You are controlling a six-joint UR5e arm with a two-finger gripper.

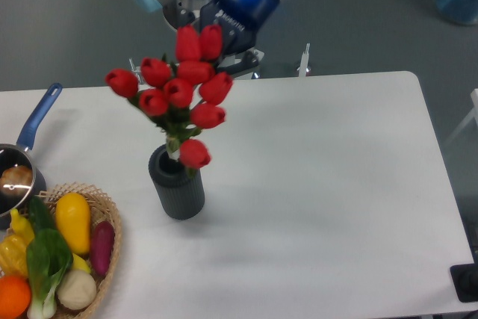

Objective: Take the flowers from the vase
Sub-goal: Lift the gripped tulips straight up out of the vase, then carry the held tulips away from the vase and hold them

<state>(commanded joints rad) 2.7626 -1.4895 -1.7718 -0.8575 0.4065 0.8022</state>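
The gripper [233,56] hung behind the top of the flowers [179,91], its fingers hidden by the buds, so I could not tell whether it was spread, closed, or already holding anything. Only the wrist with its blue light showed above the bunch.

The flowers stood in the vase [178,184], the stems leaning a little so that most buds rose above and slightly to either side of the vase mouth. One bud drooped low, just over the rim. The green stems and leaves gathered into a narrow neck where they entered the vase.

By my judgement the bunch would be light and would lift with little force, but soft: the buds would crush or splay if squeezed, and the stems would bend. The best hold looked to be the gathered stems just above the vase rim, below the buds, where the bunch is narrowest and firmest. The vase looked light enough to tip or ride up with the stems, so a straight upward pull seemed wise.

Left of the vase, at the table [321,184] edge, sat a pot [15,177] with a blue handle; something pale brown lay inside it. Below the pot, left of the vase, a wicker basket [112,222] held produce: yellow, orange, green, white and red-purple pieces.
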